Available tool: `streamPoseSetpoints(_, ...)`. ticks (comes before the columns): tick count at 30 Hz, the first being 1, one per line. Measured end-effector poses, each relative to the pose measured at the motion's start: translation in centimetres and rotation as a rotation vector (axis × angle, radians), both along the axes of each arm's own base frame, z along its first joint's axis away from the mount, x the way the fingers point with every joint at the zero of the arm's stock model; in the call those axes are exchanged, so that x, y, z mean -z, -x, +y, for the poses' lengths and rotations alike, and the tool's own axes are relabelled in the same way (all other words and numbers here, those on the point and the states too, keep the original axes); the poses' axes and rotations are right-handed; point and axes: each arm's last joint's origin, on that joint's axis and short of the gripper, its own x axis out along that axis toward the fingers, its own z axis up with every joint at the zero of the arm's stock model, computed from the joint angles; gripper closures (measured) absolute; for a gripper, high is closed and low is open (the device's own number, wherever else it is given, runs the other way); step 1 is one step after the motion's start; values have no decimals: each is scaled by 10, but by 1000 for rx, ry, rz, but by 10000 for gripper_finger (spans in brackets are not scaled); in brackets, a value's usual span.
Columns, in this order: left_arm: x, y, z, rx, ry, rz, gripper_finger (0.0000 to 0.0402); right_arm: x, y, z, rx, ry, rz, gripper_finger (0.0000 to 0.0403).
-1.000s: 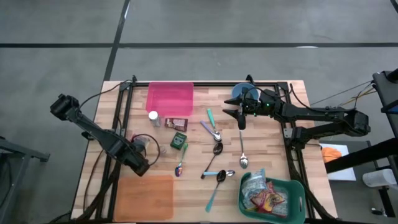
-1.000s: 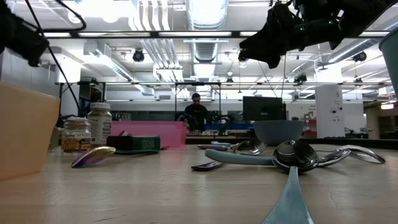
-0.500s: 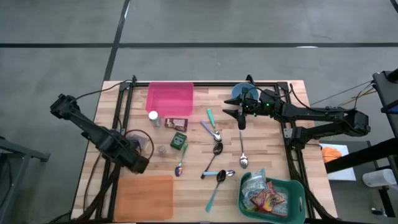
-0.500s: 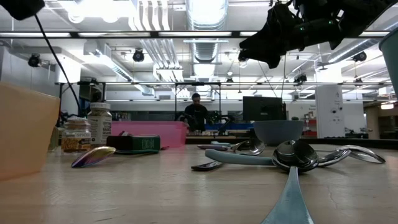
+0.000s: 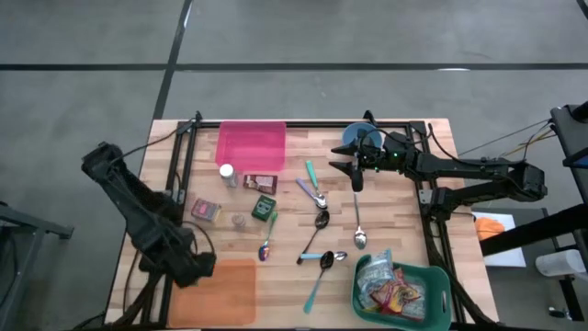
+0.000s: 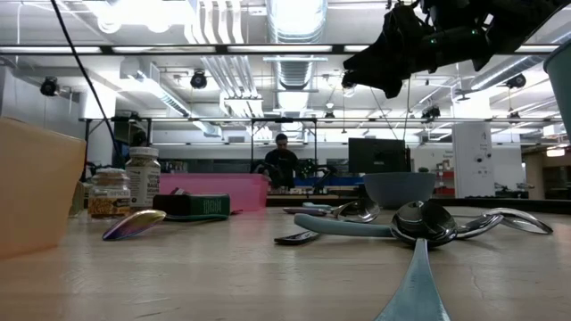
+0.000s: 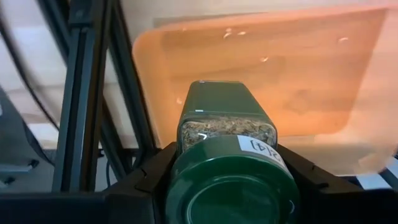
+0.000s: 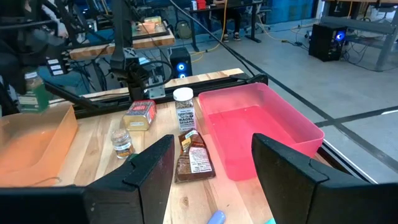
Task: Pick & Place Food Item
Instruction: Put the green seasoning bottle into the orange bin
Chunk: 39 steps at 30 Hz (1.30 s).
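The left gripper (image 7: 231,180) is clamped on a green-capped, green-based jar of dried herbs (image 7: 227,140), its two dark fingers pressing the jar's sides so the cap faces the wrist camera and the base points down toward the shallow orange plastic tray (image 5: 216,290) at the near left corner of the wooden table (image 5: 386,221). Held this way, above the tray's edge, the jar looks ready to be lowered into the tray, which is probably its destination. The right gripper (image 5: 354,172) hangs idle over the far right part of the table near a blue-grey bowl (image 5: 359,137), its fingers spread and holding nothing, presumably parked out of the working arm's path. In the overhead view the left arm's dark body covers the jar completely, so only the wrist view shows the grip. The low view does not show the left gripper at all, only a cable, and the orange tray is cut off at its edge. Whether the jar already stands over the tray floor or just over its rim cannot be told. The jar's white label (image 7: 256,145) has a short marking on it.
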Motion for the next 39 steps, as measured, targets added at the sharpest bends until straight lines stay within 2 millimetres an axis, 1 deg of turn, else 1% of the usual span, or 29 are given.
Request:
streamPoseSetpoints(3,3,-1,-11,-11,-42,35,197,0,0,0,0,0,0,192)
streamPoseSetpoints(6,10,-4,-20,-23,-84,69,192,0,0,0,0,0,-1,192)
streamPoseSetpoints(10,22,-2,-28,-62,-138,123,204,0,0,0,0,0,-1,192)
streamPoseSetpoints(13,27,0,-32,-102,-167,150,214,0,0,0,0,0,-1,192)
streamPoseSetpoints(16,28,1,-34,-122,-186,149,211,0,0,0,0,0,-1,192)
streamPoseSetpoints(20,32,1,-35,-146,-222,138,188,0,0,0,0,0,-1,192)
streamPoseSetpoints(23,35,3,-36,-175,-250,151,183,0,0,0,0,0,-1,192)
streamPoseSetpoints(25,40,5,-36,-191,-262,159,186,0,0,0,0,0,-1,192)
streamPoseSetpoints(30,54,6,-35,-202,-255,154,208,0,0,0,0,0,-1,192)
streamPoseSetpoints(33,61,7,-33,-194,-250,150,210,0,0,0,0,0,-1,192)
streamPoseSetpoints(39,70,9,-32,-190,-232,139,182,0,0,0,0,0,-1,192)
